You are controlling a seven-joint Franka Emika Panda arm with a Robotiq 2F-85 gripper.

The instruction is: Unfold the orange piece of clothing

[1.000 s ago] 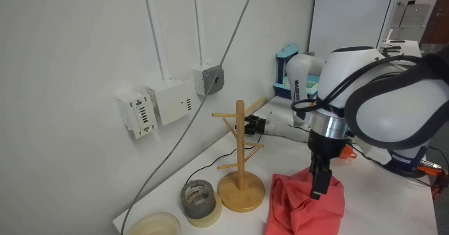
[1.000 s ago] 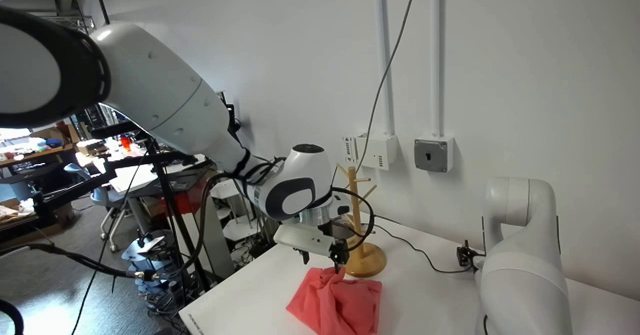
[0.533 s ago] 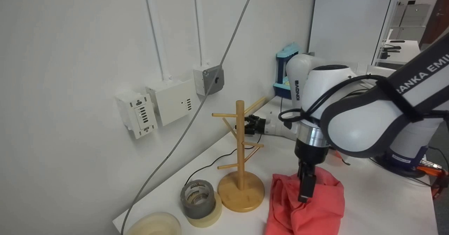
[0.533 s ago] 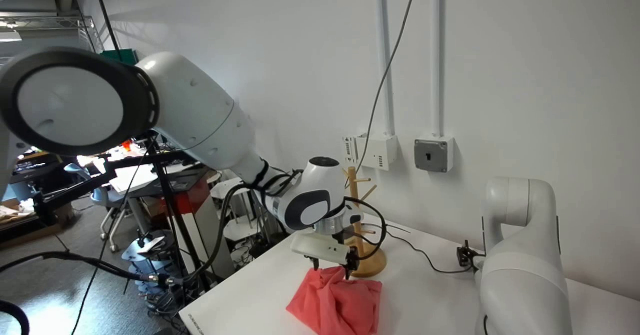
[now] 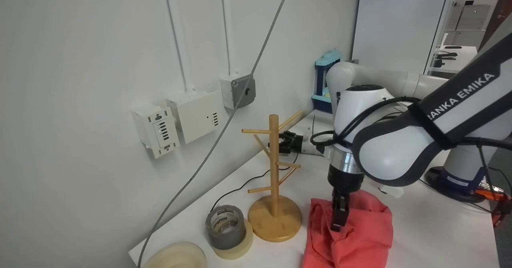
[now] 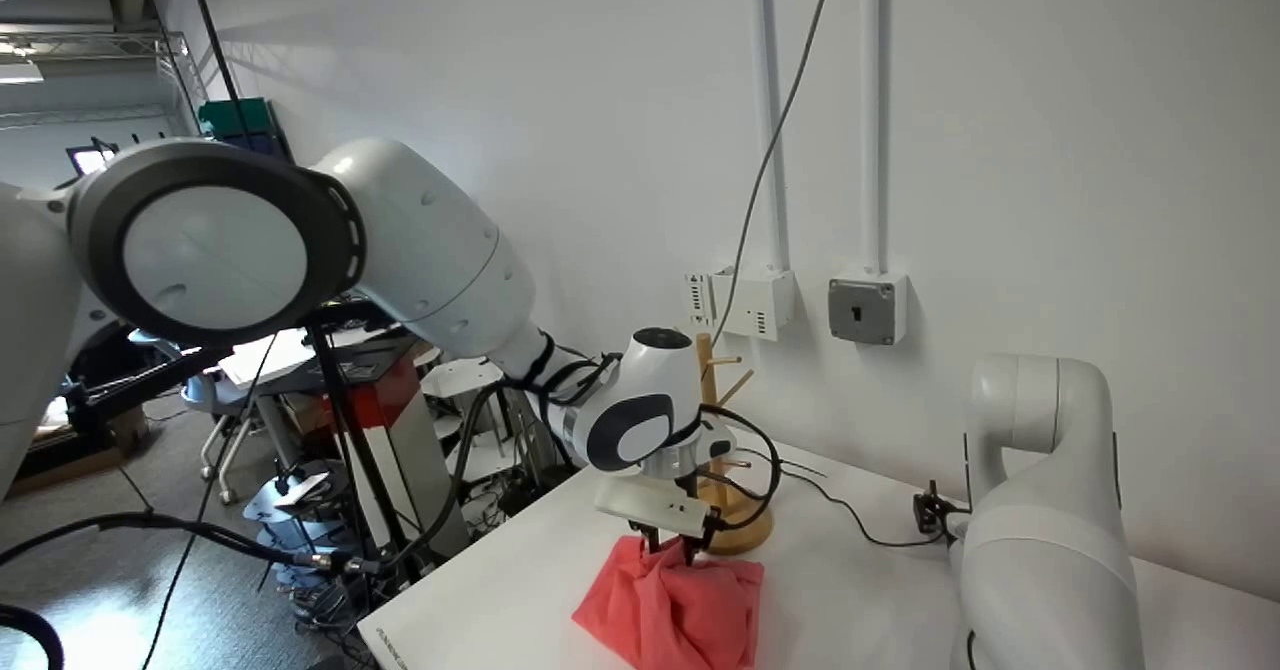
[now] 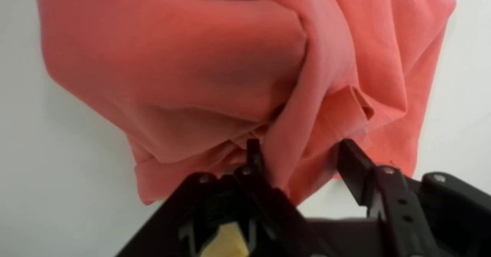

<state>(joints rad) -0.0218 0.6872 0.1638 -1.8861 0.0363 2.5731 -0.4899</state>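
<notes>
Gripper is pointing down at the orange piece of clothing. Two dark fingers are standing spread in the lower half of the wrist view, a raised fold of fabric running between them; whether they are touching it, cannot tell. Garment is lying crumpled, folded over itself, filling the upper and middle parts of that frame, one corner pointing to upper right. In both exterior views it is resting on the white table, low in the frame and running off the bottom edge. In an exterior view a wooden peg stand is standing upright left of the garment, apart from it; toward lower left a grey tape roll is sitting on a tan tape roll, and a pale round object is being cut off by the bottom edge. Pale second robot arm is occupying lower right in an exterior view.
</notes>
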